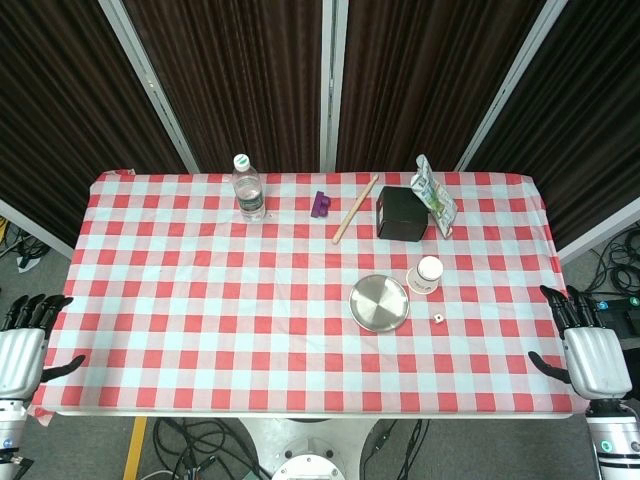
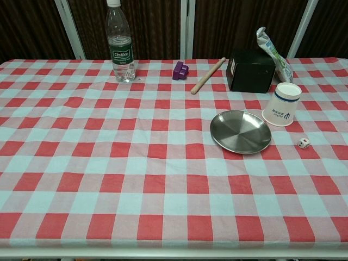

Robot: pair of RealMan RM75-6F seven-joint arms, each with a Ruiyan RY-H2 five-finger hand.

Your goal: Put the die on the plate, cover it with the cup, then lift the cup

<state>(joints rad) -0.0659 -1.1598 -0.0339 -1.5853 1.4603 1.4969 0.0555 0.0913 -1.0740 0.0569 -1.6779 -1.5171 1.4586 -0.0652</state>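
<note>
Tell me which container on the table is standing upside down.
The paper cup beside the metal plate, wide mouth down on the cloth. The water bottle stands cap up; the black box shows no opening.

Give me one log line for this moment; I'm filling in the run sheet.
stage: not started | die: on table right of plate | cup: inverted, beside plate | left hand: open, idle | right hand: open, idle

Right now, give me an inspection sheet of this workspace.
Surface: table under red-and-white checked cloth.
Job's things: steel plate bare; paper cup upside down beside it; die on the cloth, off the plate.
Clutter: water bottle, purple block, wooden stick, black box, snack packet.
Hands: left hand and right hand at the table's ends, holding nothing.
Cables: on the floor.
Surroundings: dark curtains.
</note>
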